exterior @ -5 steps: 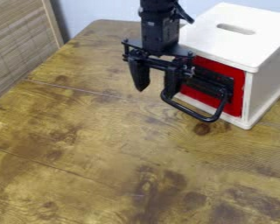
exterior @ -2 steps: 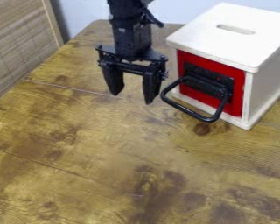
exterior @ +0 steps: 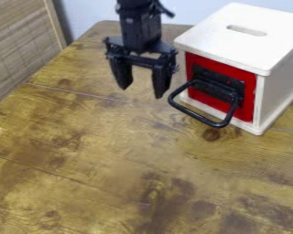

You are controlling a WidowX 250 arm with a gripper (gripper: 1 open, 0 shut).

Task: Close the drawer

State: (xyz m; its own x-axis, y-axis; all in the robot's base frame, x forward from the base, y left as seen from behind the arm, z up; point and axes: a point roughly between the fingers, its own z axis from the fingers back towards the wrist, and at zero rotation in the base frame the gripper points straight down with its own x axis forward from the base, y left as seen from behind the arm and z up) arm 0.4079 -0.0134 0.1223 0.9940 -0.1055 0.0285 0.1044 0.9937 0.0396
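The drawer (exterior: 198,73) shows its red front panel with a black plate and a large black loop handle (exterior: 205,106), set flush in a white cube-shaped box (exterior: 253,41) with a slot in its top, at the right rear of the table. My gripper (exterior: 142,82) hangs to the left of the drawer front, fingers pointing down, open, with nothing between them. Its right finger (exterior: 161,80) is a short gap from the handle and does not touch it.
The wooden table (exterior: 100,164) stretches to the front and left. A slatted wooden panel (exterior: 21,41) stands beyond the table's left edge. A pale wall lies behind.
The gripper has left the handle, moved left away from the drawer front and opened wide. The drawer front now sits flush with the box.
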